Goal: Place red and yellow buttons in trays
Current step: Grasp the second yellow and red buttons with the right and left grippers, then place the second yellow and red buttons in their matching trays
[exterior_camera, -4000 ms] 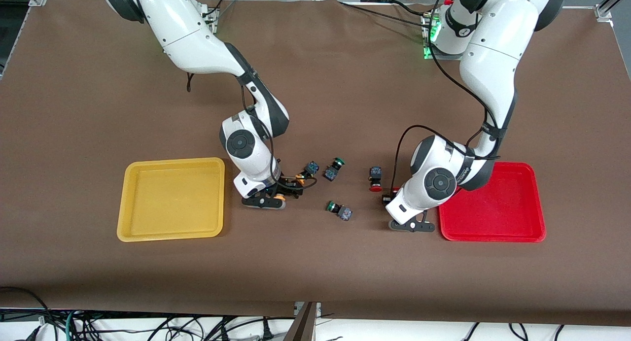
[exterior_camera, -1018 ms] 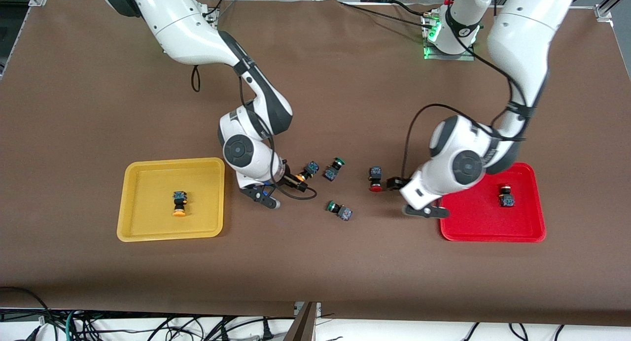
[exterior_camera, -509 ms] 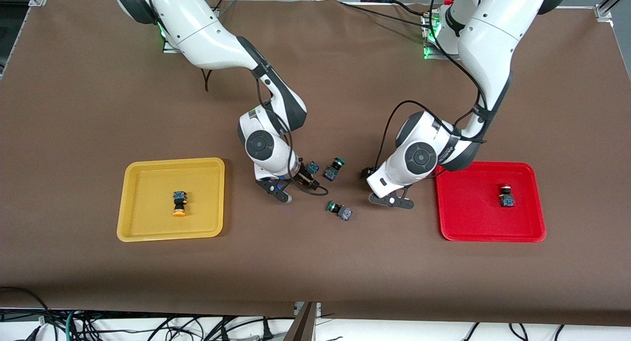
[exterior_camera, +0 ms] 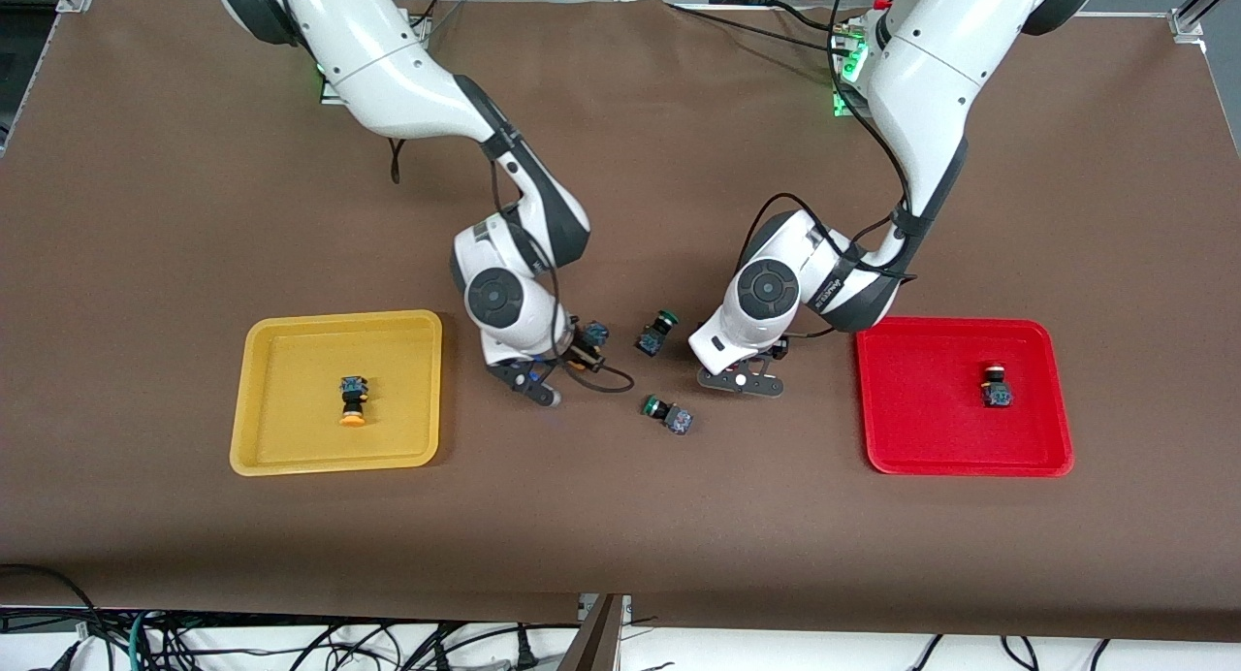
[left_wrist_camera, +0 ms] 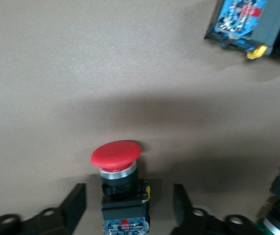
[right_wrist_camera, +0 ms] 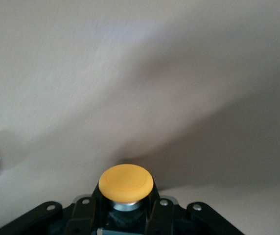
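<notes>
A yellow-capped button (exterior_camera: 352, 400) lies in the yellow tray (exterior_camera: 334, 318), and a red-capped button (exterior_camera: 994, 385) lies in the red tray (exterior_camera: 931, 414). My right gripper (exterior_camera: 580, 353) is between the yellow tray and the green buttons. In the right wrist view it (right_wrist_camera: 125, 215) is shut on the second yellow-capped button (right_wrist_camera: 126, 183). My left gripper (exterior_camera: 745, 372) is low over the table's middle and hides the second red button in the front view. In the left wrist view it (left_wrist_camera: 128, 208) is open, and its fingers (left_wrist_camera: 74, 208) stand either side of the red-capped button (left_wrist_camera: 116, 155) without touching.
Two green-capped buttons lie on the brown table between the grippers, one (exterior_camera: 656, 334) beside the right gripper's button, one (exterior_camera: 669, 414) nearer the front camera. The first one's blue base (left_wrist_camera: 245, 22) shows in the left wrist view.
Each tray now holds a button. My left gripper came from the red tray to the middle and down around the red button. My right gripper closed on the yellow button and drew it slightly toward the yellow tray.
</notes>
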